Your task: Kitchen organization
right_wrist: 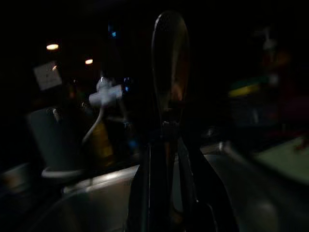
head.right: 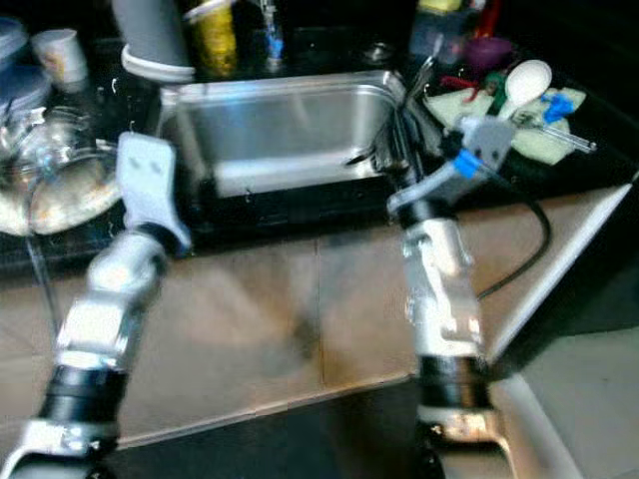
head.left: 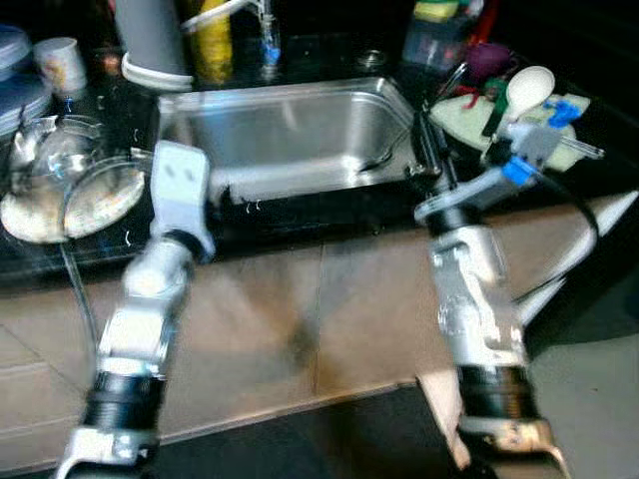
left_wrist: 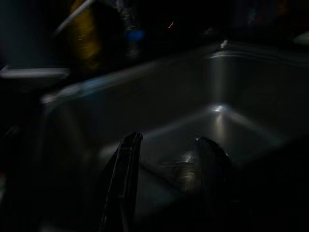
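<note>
Steel sink (head.left: pixel 300 130), one; two pincers above it, left pincer (left_wrist: pixel 166 159) spread, right pincer (right_wrist: pixel 169 140) pinching one dark spoon (right_wrist: pixel 169 58).

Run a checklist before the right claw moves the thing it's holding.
1. Right claw grip on dark spoon-shaped utensil: ok, shut on it, utensil upright.
2. Left claw free: ok, open over the stainless steel sink basin.
3. Basin floor free for a drop: ok where visible.
4. Utensil's cleanliness: cannot tell, too dark.
5. Room beside the right arm: not ok, white plastic spoon lies close.
</note>
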Available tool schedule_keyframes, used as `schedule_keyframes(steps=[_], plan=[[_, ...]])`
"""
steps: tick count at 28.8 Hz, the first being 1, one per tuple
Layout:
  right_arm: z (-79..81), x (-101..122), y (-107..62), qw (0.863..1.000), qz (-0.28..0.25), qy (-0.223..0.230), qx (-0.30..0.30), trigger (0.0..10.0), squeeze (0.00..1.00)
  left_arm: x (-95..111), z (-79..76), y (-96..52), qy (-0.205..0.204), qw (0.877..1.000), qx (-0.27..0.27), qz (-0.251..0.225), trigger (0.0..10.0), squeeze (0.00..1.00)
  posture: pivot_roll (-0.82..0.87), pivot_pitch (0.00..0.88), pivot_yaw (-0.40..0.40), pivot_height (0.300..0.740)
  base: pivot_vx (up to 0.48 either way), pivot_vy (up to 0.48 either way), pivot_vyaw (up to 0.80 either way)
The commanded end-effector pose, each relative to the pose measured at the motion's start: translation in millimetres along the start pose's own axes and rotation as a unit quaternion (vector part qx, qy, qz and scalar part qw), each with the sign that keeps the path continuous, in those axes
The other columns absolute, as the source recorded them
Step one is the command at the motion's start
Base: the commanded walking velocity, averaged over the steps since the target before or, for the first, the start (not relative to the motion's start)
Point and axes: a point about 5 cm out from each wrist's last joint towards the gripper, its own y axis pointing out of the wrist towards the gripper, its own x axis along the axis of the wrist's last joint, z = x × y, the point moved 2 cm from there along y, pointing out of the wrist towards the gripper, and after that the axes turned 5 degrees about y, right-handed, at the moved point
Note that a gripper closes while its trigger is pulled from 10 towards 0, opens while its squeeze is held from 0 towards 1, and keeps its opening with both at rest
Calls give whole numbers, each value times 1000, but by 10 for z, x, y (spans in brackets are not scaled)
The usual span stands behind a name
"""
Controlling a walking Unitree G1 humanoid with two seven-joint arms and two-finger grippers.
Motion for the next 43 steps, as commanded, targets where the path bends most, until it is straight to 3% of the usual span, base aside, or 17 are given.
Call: schedule_keyframes(steps=[1, 27, 34, 43], plan=[[87, -3, 2, 1000, -6, 7, 12, 10000, 0, -62, 59, -38, 5, 1000, 6, 12, 10000, 0, -47, 173, -12, 740, 405, 0, 0], [73, 35, 4, 1000, -12, 1, 11, 10000, 0, -64, 21, -37, 1, 1000, -1, 16, 10000, 0, -50, 161, -13, 740, 385, 0, 0], [70, 36, 7, 1000, -12, -1, 12, 10000, 0, -77, -29, -47, -4, 1000, -7, 19, 10000, 0, -52, 156, -13, 740, 0, 0, 0], [32, -179, 144, 997, 44, -48, 41, 10000, 0, -76, -76, -34, 9, 999, -29, 21, 10000, 0, -48, 174, -14, 740, 0, 0, 0]])
